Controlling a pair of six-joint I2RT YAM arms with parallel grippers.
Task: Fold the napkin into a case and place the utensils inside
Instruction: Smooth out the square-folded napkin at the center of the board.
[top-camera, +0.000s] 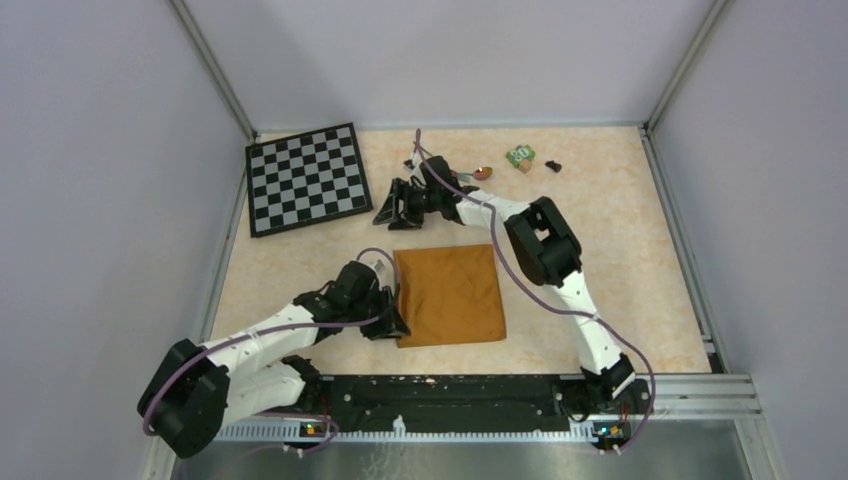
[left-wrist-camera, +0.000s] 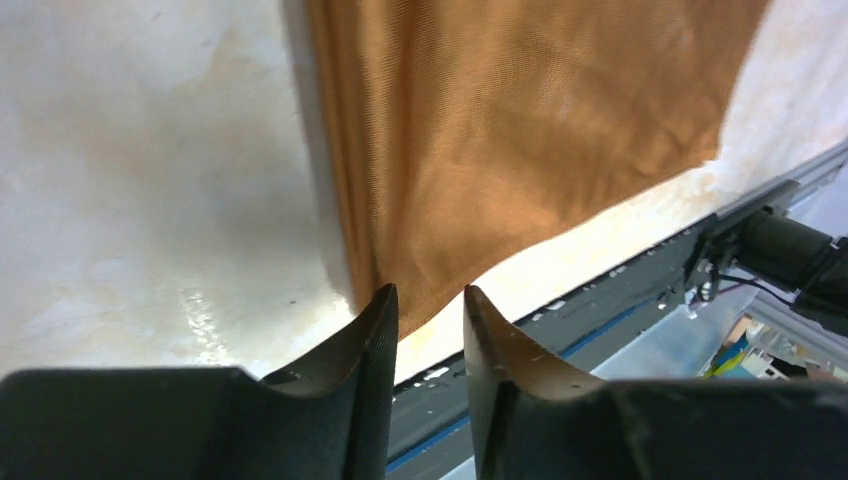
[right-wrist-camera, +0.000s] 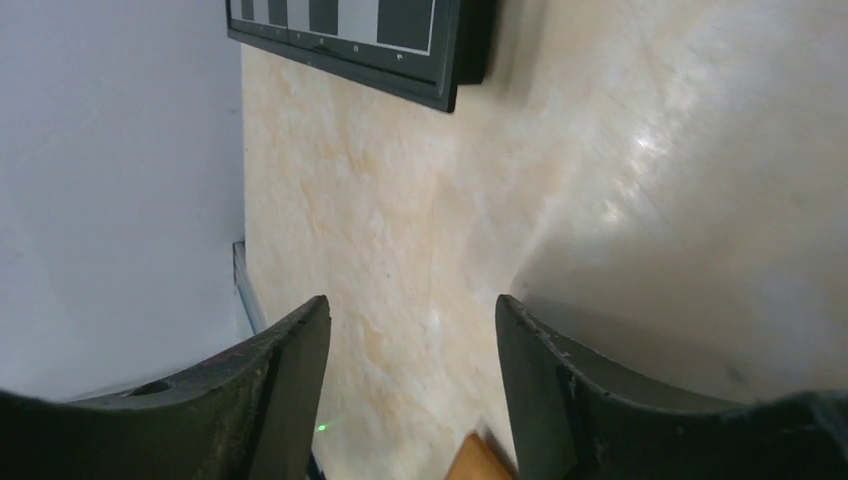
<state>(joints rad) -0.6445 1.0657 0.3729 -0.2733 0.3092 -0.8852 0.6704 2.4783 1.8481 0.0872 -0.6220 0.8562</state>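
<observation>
The napkin (top-camera: 450, 295) lies flat in the middle of the table, an orange-brown, roughly square folded cloth. My left gripper (top-camera: 397, 325) sits at its near-left corner. In the left wrist view the jaws (left-wrist-camera: 427, 292) stand a little apart, and the napkin's corner (left-wrist-camera: 500, 130) ends just at the tips, not pinched. My right gripper (top-camera: 392, 212) hovers beyond the napkin's far-left corner, beside the chessboard, open and empty (right-wrist-camera: 412, 300). A sliver of napkin (right-wrist-camera: 480, 462) shows below it. A spoon (top-camera: 481, 173) with a coppery bowl lies at the back, its handle partly hidden behind the right arm.
The black-and-white chessboard (top-camera: 306, 178) lies at the back left; its edge (right-wrist-camera: 400, 60) shows in the right wrist view. A small green block (top-camera: 520, 156) and a small black piece (top-camera: 553, 165) sit at the back right. A metal rail (top-camera: 480, 392) runs along the near edge.
</observation>
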